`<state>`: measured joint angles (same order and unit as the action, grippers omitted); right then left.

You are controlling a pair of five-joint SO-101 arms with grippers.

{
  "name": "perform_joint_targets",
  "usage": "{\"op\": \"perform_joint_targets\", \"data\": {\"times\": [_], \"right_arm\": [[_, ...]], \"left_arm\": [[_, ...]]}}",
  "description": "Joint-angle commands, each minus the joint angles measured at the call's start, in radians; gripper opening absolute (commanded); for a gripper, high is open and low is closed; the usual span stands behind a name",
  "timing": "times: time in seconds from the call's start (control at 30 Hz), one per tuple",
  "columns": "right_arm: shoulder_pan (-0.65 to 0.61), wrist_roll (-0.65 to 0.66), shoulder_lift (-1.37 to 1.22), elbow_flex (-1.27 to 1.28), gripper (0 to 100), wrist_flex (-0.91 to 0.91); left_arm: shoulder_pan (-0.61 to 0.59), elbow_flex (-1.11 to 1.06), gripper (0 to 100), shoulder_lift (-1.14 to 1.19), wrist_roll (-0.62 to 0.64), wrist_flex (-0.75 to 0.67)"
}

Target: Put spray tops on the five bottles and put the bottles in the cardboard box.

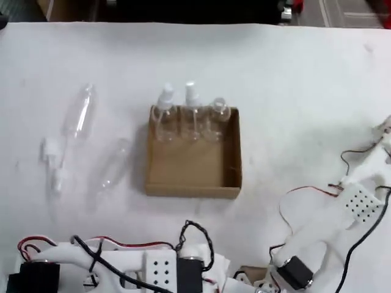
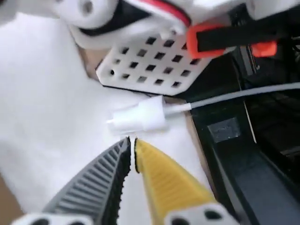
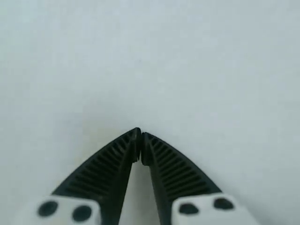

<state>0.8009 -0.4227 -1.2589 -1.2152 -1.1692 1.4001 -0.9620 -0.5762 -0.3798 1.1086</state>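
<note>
cardboard box (image 1: 194,165) holding 3 bottles (image 1: 193,125), 2 wearing spray tops (image 1: 166,94)

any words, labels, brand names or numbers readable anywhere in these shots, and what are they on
No text can be read in any view.
cardboard box: plain brown, no print visible.
bottles in the box: clear, no labels visible.
loose bottles on the table: clear, no labels visible.
spray top: plain white, no marking visible.
</note>
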Motion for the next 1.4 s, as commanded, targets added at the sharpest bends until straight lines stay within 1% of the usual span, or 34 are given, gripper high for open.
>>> {"op": "perform_joint_targets", "data": {"times": [0.0, 0.17, 0.27, 0.37, 0.47, 0.6, 0.73, 0.8, 0.9, 0.97, 1.17, 1.27, 1.37], "right_arm": [[0.119, -0.003, -0.002, -0.018, 2.5, 0.074], [0.177, -0.003, -0.030, -0.018, 3.9, 0.180], [0.176, -0.003, -0.056, -0.018, 5.2, 0.213], [0.154, 0.023, -0.077, -0.018, 5.2, 0.217], [0.120, 0.074, -0.097, -0.018, 5.1, 0.214], [0.110, 0.074, -0.117, -0.018, 5.1, 0.211], [0.110, 0.074, -0.119, -0.018, 5.1, 0.196], [0.108, 0.074, -0.119, -0.018, 5.1, 0.189], [0.099, 0.081, -0.120, -0.015, 5.1, 0.189], [0.099, 0.081, -0.120, -0.012, 5.1, 0.189], [0.099, 0.083, -0.120, -0.011, 5.1, 0.189], [0.101, 0.083, -0.120, -0.011, 5.1, 0.188], [0.102, 0.083, -0.120, -0.009, 5.1, 0.188]], "left_arm": [[0.022, 0.009, 2, -0.030, 0.012, -0.052], [0.058, 0.011, 2, -0.030, 0.025, -0.074], [0.133, 0.009, 2, -0.030, 0.080, -0.071], [0.176, 0.012, 2, -0.030, 0.089, -0.071], [0.157, 0.014, 2, -0.030, 0.091, -0.069], [0.151, 0.009, 2, -0.010, 0.094, -0.071], [0.145, 0.035, 3, 0.107, 0.117, -0.071], [0.127, 0.080, 7, 0.186, 0.133, -0.049], [0.082, 0.196, 20, 0.289, 0.270, 0.063], [0.077, 0.256, 26, 0.337, 0.282, 0.114], [0.131, 0.269, 26, 0.317, 0.290, 0.117], [0.124, 0.269, 26, 0.285, 0.292, 0.115], [0.085, 0.261, 26, 0.280, 0.290, 0.101]]}}
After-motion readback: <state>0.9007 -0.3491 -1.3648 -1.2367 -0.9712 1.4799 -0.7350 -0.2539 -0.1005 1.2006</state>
